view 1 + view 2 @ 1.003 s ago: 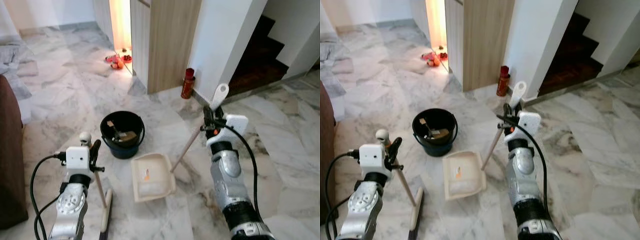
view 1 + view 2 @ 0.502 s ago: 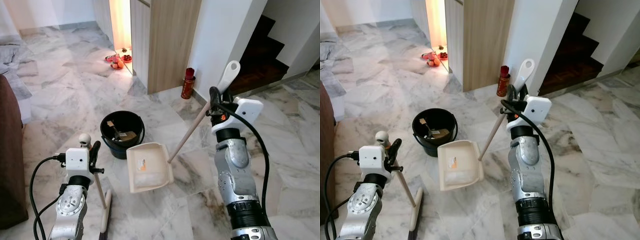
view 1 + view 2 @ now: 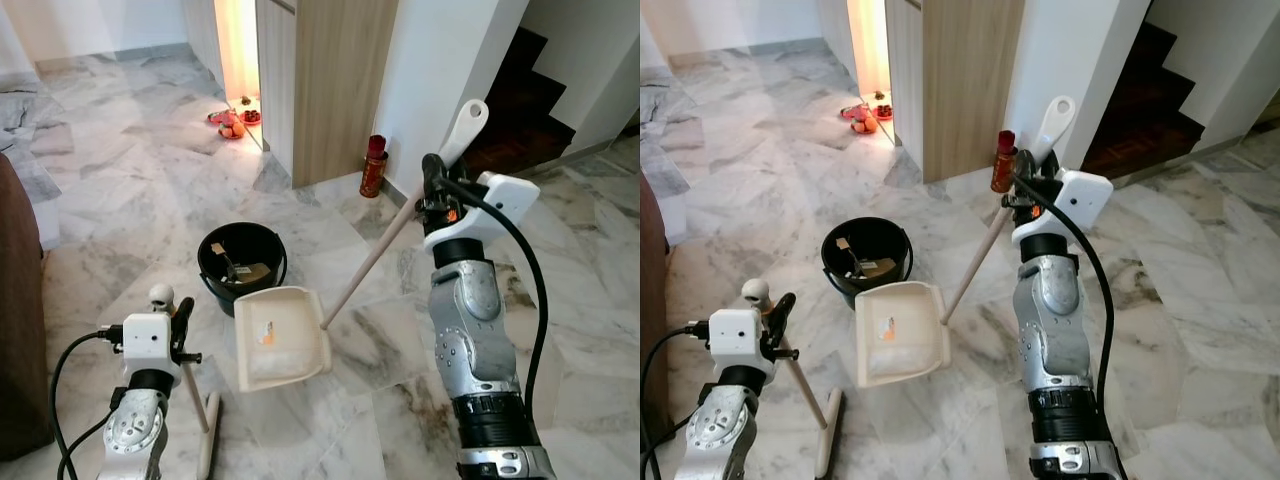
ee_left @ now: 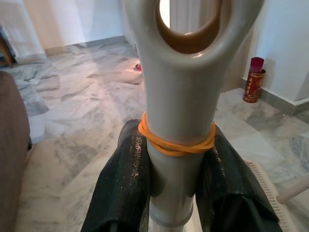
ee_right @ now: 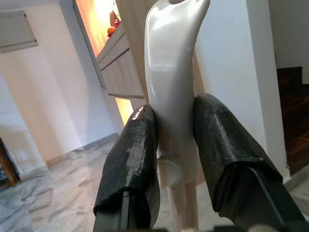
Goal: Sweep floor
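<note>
Dustpan (image 3: 278,338), one cream plastic scoop on a long pale handle, hangs tilted just beside a round black bucket (image 3: 241,268) on glossy marble floor (image 3: 130,190). Right gripper (image 3: 432,196) clamps the handle's flat looped top. Left gripper (image 3: 181,318) clamps one broom (image 3: 203,415), its smooth cream stick ringed by an orange band (image 4: 176,144).

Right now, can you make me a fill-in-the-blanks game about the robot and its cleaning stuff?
1. The right gripper holds the long handle of the cream ____.
2. The dustpan hangs beside the black ____.
3. The left gripper is shut on the ____ handle.
4. A band of ____ colour wraps the broom handle.

Missing words: dustpan; bucket; broom; orange
</note>
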Controlling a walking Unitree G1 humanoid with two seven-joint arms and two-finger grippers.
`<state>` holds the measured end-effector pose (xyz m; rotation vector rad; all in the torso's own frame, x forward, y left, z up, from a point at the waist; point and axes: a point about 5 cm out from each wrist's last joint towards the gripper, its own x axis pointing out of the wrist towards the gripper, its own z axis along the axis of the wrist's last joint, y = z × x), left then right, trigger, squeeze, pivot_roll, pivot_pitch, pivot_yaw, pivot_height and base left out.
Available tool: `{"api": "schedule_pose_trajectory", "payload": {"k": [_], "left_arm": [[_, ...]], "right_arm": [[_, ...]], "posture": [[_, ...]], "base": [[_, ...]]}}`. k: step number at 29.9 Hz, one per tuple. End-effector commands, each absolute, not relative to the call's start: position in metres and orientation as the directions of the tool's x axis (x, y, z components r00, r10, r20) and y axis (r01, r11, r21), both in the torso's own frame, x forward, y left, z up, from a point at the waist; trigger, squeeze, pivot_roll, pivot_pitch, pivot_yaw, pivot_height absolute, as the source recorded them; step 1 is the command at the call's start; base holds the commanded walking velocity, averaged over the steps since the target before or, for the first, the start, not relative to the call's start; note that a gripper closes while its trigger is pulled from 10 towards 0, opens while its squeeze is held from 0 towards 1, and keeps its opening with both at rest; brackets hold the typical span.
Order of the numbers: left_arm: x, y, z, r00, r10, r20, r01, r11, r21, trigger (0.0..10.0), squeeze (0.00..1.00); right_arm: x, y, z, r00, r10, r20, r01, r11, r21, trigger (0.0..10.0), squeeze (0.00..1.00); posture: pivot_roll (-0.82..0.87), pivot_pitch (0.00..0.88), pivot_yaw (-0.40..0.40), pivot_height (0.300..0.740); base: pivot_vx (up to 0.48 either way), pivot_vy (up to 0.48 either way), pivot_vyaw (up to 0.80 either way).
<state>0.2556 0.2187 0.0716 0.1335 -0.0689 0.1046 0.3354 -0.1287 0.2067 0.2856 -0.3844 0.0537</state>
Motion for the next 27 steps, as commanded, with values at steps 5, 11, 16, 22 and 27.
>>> {"api": "schedule_pose_trajectory", "payload": {"k": [5, 11, 16, 22, 27], "left_arm": [[0.2539, 0.2198, 0.0742, 0.989, 0.115, 0.092, -0.127, 0.983, 0.133, 10.0, 0.00], [0.2538, 0.2175, 0.0742, 0.989, 0.111, 0.094, -0.123, 0.984, 0.130, 10.0, 0.00], [0.2539, 0.2165, 0.0749, 0.989, 0.107, 0.103, -0.121, 0.983, 0.140, 10.0, 0.00], [0.2550, 0.2154, 0.0759, 0.988, 0.105, 0.112, -0.121, 0.981, 0.150, 10.0, 0.00], [0.2554, 0.2134, 0.0750, 0.990, 0.100, 0.104, -0.114, 0.983, 0.142, 10.0, 0.00]], "right_arm": [[0.3340, -0.1290, 0.2317, 0.888, -0.016, 0.461, -0.129, 0.951, 0.281, 10.0, 0.00], [0.3340, -0.1279, 0.2326, 0.886, -0.014, 0.464, -0.132, 0.950, 0.282, 10.0, 0.00], [0.3343, -0.1276, 0.2320, 0.887, -0.018, 0.462, -0.131, 0.948, 0.288, 10.0, 0.00], [0.3342, -0.1269, 0.2310, 0.889, -0.021, 0.457, -0.133, 0.943, 0.303, 10.0, 0.00], [0.3342, -0.1276, 0.2307, 0.890, -0.027, 0.455, -0.130, 0.942, 0.310, 10.0, 0.00]], "posture": [[0.06, 0.034, -0.081, 0.740], [0.06, 0.028, -0.079, 0.740], [0.06, 0.021, -0.078, 0.740], [0.06, 0.016, -0.074, 0.740], [0.06, 0.013, -0.074, 0.740]], "base": [[0.000, 0.000, 0.09], [0.000, 0.000, 0.68], [0.000, 0.000, 0.71], [0.000, 0.000, 0.45], [0.000, 0.000, 0.00]]}}
